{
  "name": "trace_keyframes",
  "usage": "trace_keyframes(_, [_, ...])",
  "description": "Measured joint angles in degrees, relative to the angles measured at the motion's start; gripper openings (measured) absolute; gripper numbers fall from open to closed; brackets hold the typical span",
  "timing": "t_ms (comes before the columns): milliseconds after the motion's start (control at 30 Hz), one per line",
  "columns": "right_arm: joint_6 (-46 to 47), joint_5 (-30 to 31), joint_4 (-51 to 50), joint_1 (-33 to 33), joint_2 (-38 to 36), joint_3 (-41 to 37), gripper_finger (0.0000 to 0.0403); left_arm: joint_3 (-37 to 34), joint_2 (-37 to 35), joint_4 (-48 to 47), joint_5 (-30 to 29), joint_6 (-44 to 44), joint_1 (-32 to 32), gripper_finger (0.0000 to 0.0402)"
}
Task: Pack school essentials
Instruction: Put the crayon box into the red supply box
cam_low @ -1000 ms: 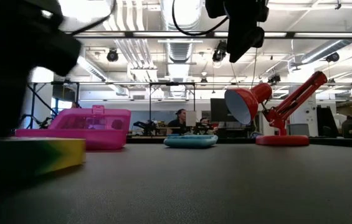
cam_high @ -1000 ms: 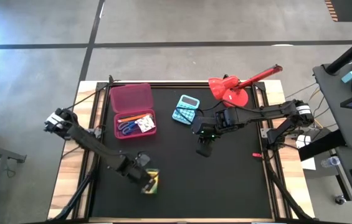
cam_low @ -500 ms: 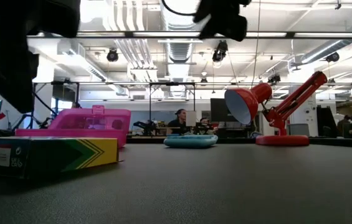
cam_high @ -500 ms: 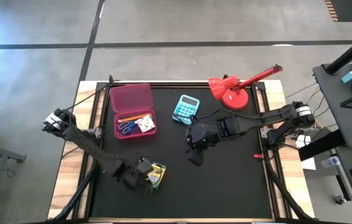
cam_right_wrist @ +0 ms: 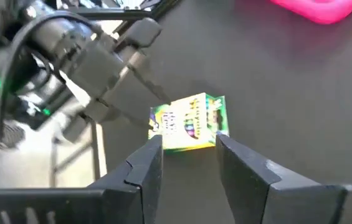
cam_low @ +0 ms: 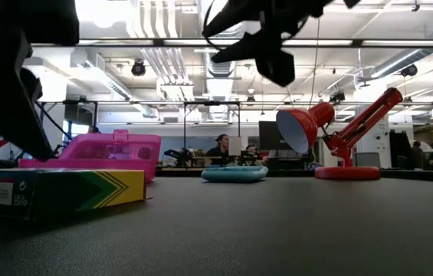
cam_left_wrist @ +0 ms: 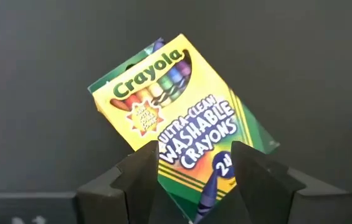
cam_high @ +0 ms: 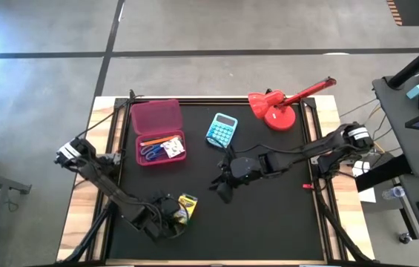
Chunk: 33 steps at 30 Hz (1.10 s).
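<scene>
The yellow-green crayon box (cam_high: 187, 208) lies flat on the black mat near the table's near edge, printed face up (cam_left_wrist: 185, 115); the low view shows its long side (cam_low: 63, 192) on the mat. My left gripper (cam_high: 166, 218) is open just near-left of the box. In its wrist view (cam_left_wrist: 195, 165) the fingers frame the box's near corner from above. My right gripper (cam_high: 220, 187) hangs open over the mat, right of the box, and faces it (cam_right_wrist: 188, 162). The open pink case (cam_high: 159, 147) holds orange pencils, blue-handled scissors and a white patterned square.
A turquoise calculator (cam_high: 222, 130) lies right of the pink case. The red desk lamp (cam_high: 276, 107) stands at the far right, its arm slanting to the corner. Bare black mat lies between the crayon box and the case. People sit far behind the table (cam_low: 222, 149).
The crayon box was under my left gripper a second ago and now lies free and flat on the mat. My left gripper has drawn back from it toward the table's near left corner. My right gripper has moved from mid-table toward the near left, toward the crayon box.
</scene>
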Motion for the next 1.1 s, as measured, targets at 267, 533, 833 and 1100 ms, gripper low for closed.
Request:
trace_keyframes(267, [5.72,0.04,7.85,-0.04,5.93,-2.11,0.0121,0.04,1.96,-0.01,-0.30,0.02,-0.99,0.0185])
trace_keyframes(533, [6.87,-0.96,7.91,-0.28,13.89,3.67,0.0145,0.09,2.01,-0.20,-0.15,-0.14,-4.06,0.0185])
trace_keyframes(833, [7.88,-10.43,6.02,-1.82,23.17,12.26,0.0213,-0.58,1.98,-0.20,-0.24,-0.57,-6.86,0.0160])
trace_keyframes(1100, [6.96,-13.70,3.10,-1.92,27.28,17.65,0.0231,-0.19,1.70,-0.59,-1.15,-0.57,-7.12,0.0124])
